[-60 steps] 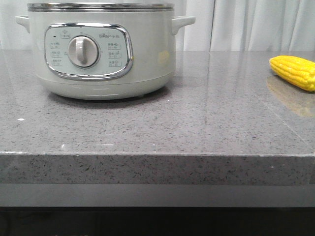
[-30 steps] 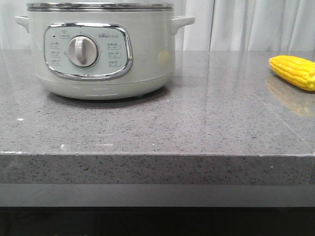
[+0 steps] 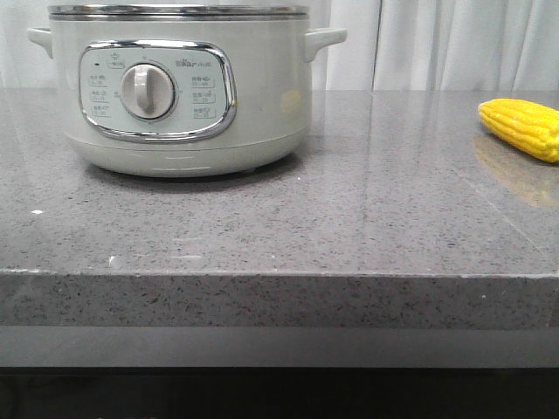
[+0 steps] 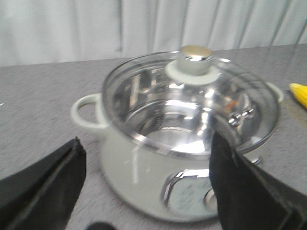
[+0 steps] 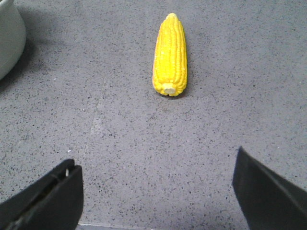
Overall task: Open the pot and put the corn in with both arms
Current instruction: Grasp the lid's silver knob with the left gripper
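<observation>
The pale cream-green pot (image 3: 179,92) stands at the back left of the grey counter, its dial panel facing me. In the left wrist view the pot (image 4: 144,177) wears a glass lid (image 4: 192,103) with a round knob (image 4: 195,58). My left gripper (image 4: 146,151) is open and empty, above the pot's near side, short of the knob. The yellow corn (image 3: 522,127) lies at the far right. In the right wrist view the corn (image 5: 170,55) lies ahead of my open, empty right gripper (image 5: 156,175), its cut end toward the fingers. Neither gripper shows in the front view.
The grey speckled counter (image 3: 349,218) has its front edge close to the camera. White curtains (image 3: 437,44) hang behind. The pot's side handles (image 3: 323,39) stick out. The pot's edge shows in the corner of the right wrist view (image 5: 9,43).
</observation>
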